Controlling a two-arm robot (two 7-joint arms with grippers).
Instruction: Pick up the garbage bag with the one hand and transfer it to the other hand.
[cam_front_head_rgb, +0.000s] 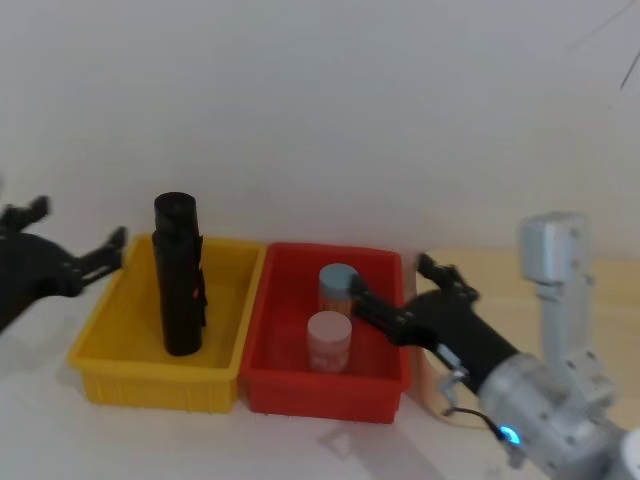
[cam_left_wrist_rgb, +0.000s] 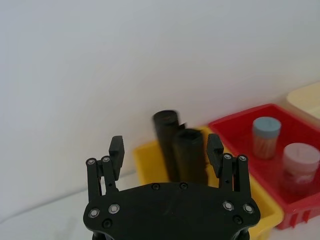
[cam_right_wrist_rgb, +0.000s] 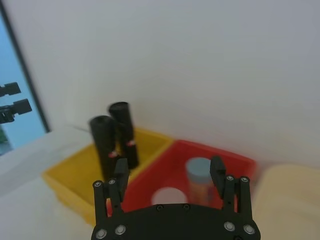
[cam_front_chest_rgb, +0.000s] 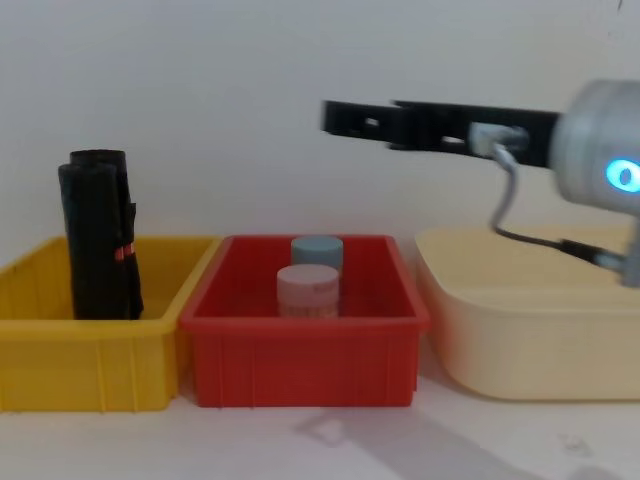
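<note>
Shows the garbage bag (cam_front_head_rgb: 178, 275) standing upright inside the yellow bin (cam_front_head_rgb: 120, 375), red-orange label on its side, touched by neither gripper. Finds the left gripper (cam_front_head_rgb: 78, 226) near that bin's left end, fingers spread, holding nothing. Places the right gripper (cam_front_head_rgb: 390, 277) above the right side of the red bin (cam_front_head_rgb: 320, 388), fingers likewise spread and empty, near 2 containers: the blue-lidded jar (cam_front_head_rgb: 338, 283) and the pink-lidded jar (cam_front_head_rgb: 328, 340).

Left pincer (cam_left_wrist_rgb: 166, 142), fingers apart, near upright garbage bag (cam_left_wrist_rgb: 189, 156)

Black garbage bag (cam_front_head_rgb: 178, 275) stands upright in yellow bin (cam_front_head_rgb: 150, 385).
</note>
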